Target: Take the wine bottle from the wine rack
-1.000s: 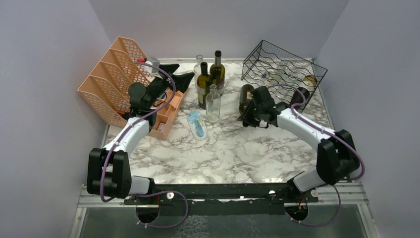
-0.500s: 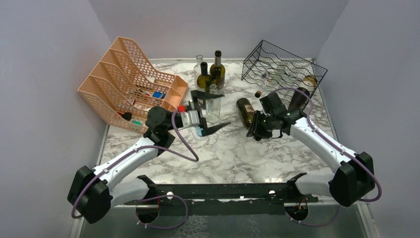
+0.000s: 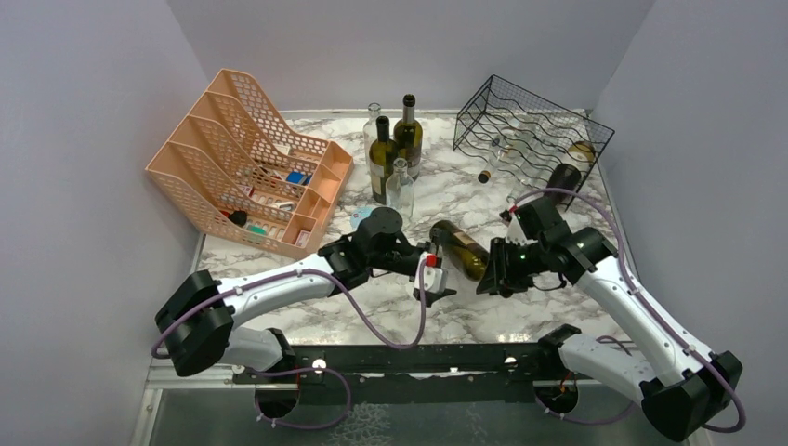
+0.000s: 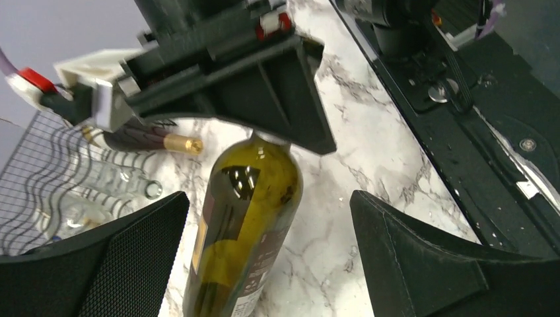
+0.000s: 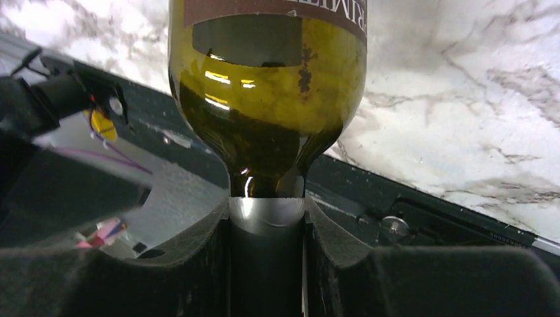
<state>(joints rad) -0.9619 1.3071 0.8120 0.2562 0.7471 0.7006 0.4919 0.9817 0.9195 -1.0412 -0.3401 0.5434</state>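
The wine bottle [image 3: 460, 249], olive-green glass with a dark label, hangs lying over the marble table's middle, away from the black wire wine rack [image 3: 534, 130] at the back right. My right gripper [image 3: 497, 267] is shut on its silver-capped neck; the right wrist view shows the neck [image 5: 267, 218] clamped between the pads of the gripper [image 5: 267, 264]. My left gripper [image 3: 435, 269] is open at the bottle's base end. In the left wrist view the bottle [image 4: 247, 211] lies between the spread fingers [image 4: 99, 264] of the gripper [image 4: 271, 264], nearer the left one, without touching.
Other bottles remain in the rack, one dark one [image 3: 562, 178] at its near right. Several upright bottles [image 3: 395, 149] stand at the back middle. A peach mesh organizer [image 3: 251, 158] fills the back left. Grey walls close in on both sides.
My right gripper has carried the bottle from beside the rack toward the near middle. My left arm has swung from the organizer across to the bottle, jaws open round its base end.
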